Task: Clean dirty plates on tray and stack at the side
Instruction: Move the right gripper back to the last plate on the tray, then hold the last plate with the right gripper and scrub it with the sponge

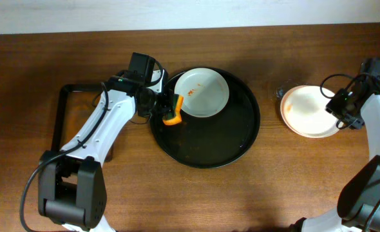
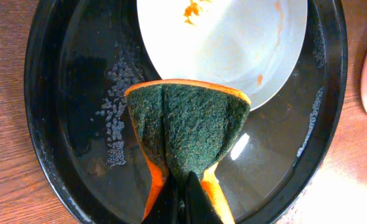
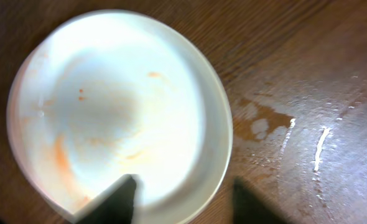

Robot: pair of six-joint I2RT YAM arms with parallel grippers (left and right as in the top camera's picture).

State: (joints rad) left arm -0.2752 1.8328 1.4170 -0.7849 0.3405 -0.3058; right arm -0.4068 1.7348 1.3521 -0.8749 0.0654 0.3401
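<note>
No text, label, brand, number or sign can be read in any view, neither on the plates, the black tray, the sponge nor the wooden table.

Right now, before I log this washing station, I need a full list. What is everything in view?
plates: two visible, white with orange smears; one at the tray's far side, one on the table at right.
tray: one, black, round, wet; table centre.
sponge: one, orange with a green scouring face; over the tray, at the plate's edge.
rectangular tray: one, dark; far left, partly under the left arm.
table: one, brown wood; wet streaks beside the right plate.
left gripper: shut on the sponge.
right gripper: open, fingers well above the right plate.
</note>
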